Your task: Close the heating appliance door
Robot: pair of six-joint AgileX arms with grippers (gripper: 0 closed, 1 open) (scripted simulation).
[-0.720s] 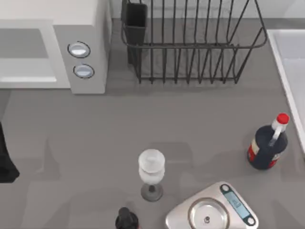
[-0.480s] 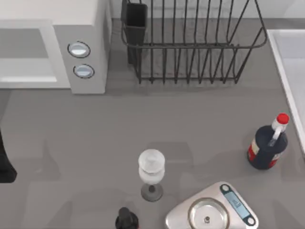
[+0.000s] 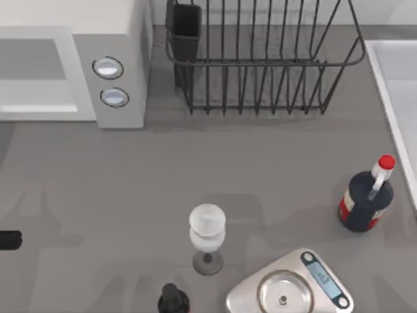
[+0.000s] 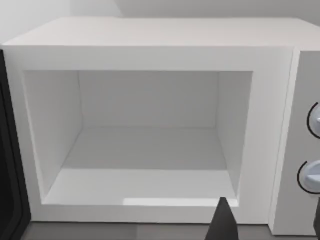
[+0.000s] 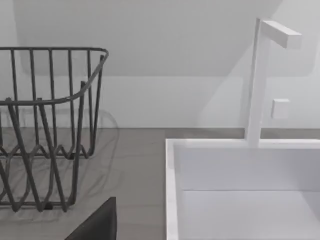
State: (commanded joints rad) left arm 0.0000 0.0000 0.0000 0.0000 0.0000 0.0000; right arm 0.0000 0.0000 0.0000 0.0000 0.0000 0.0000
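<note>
The heating appliance (image 3: 71,19) is a white microwave at the table's back left, with two round silver knobs (image 3: 107,67) on its grey panel. Its cavity (image 4: 150,145) is open and holds nothing. The door (image 4: 10,150) appears as a dark panel edge swung out beside the cavity's left wall. My left gripper (image 4: 270,227) is open in front of the microwave's lower front frame, near the knob panel, touching nothing. A black bit of my left arm (image 3: 8,240) pokes in at the table's left edge. A dark part of my right gripper (image 5: 100,225) hangs near the sink.
A black wire dish rack (image 3: 260,65) stands behind the table's middle. A white sink (image 5: 240,185) with a faucet lies at the right. A wine glass (image 3: 207,228), a dark bottle with a red cap (image 3: 365,195), a silver scale (image 3: 290,290) and a small black object (image 3: 172,300) stand near the front.
The black part of my left arm at the top view's left edge has shrunk and slid down and leftward. Nothing on the table has moved.
</note>
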